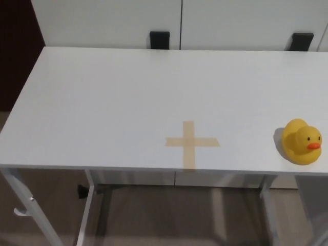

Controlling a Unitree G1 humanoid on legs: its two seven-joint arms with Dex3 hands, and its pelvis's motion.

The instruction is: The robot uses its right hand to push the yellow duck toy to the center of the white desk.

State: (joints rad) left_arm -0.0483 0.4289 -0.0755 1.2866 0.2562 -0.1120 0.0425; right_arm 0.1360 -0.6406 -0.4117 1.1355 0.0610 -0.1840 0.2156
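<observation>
Right hand not in my view, nor the left; I can't tell how the fingers are set.

Duck (302,141) sits upright near the desk's (102,102) front right corner, beak toward the right, well apart from the tape cross (191,142) marking centre. My plan: bring the hand in from the right, set it against the duck's outer side, low, and push leftward slowly and level so it slides without tipping or drifting off the front edge.
</observation>
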